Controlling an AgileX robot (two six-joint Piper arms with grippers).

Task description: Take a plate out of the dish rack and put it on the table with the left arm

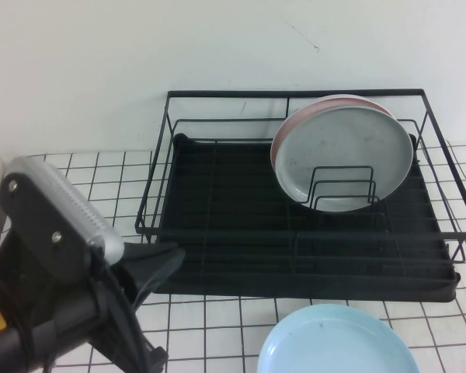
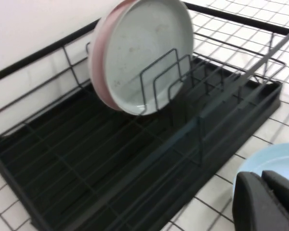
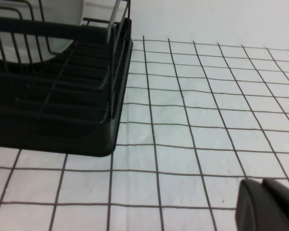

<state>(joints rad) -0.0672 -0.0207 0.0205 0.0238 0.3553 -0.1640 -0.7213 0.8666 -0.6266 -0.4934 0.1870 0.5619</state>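
Observation:
The light blue plate (image 1: pixel 338 342) lies flat on the gridded table (image 1: pixel 101 186), in front of the black dish rack (image 1: pixel 217 194). My left arm fills the lower left of the high view. Its gripper (image 1: pixel 167 260) is shut and empty, hovering by the rack's front left corner, to the left of the plate and apart from it. In the left wrist view the closed fingertips (image 2: pixel 262 177) overlap the blue plate's rim (image 2: pixel 274 163), with the rack (image 2: pixel 86 159) beyond. My right gripper (image 3: pixel 262 185) is shut and empty over bare table (image 3: pixel 207 120), beside the rack's corner (image 3: pixel 62 120).
A pale grey plate (image 1: pixel 342 155) stands upright in the rack's wire dividers at the right, with a pink plate (image 1: pixel 295 124) right behind it; both show in the left wrist view (image 2: pixel 144 53). A white wall runs behind the rack.

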